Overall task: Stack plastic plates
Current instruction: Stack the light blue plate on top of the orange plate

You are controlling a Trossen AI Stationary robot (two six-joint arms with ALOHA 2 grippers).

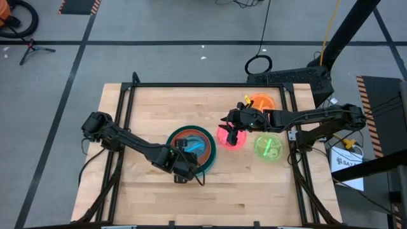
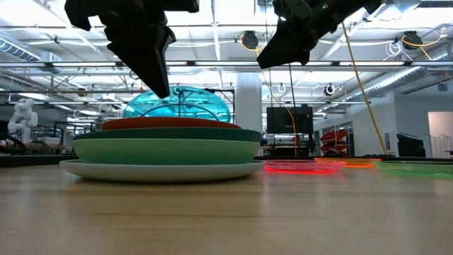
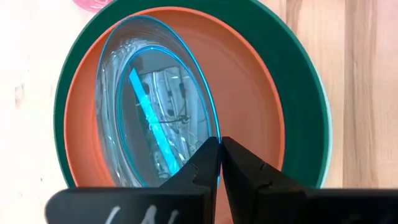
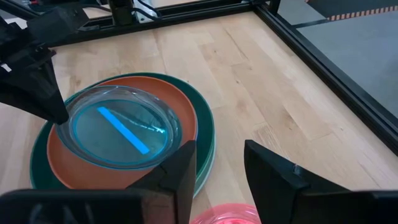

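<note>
pinching the rim of the tilted cyan plate, the left pincer is clenched on it at the near edge of the stack, over the orange-red plate. five plates look stacked; this one is not yet flat. beyond it, the right pincer hovers released above the pink plate. past that pincer lie the lime plate and orange plate, loose on the table.

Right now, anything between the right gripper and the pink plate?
Nothing visible. The right gripper hangs open directly above the pink plate, with only air below it. The left gripper is shut on the cyan plate at the stack.
</note>
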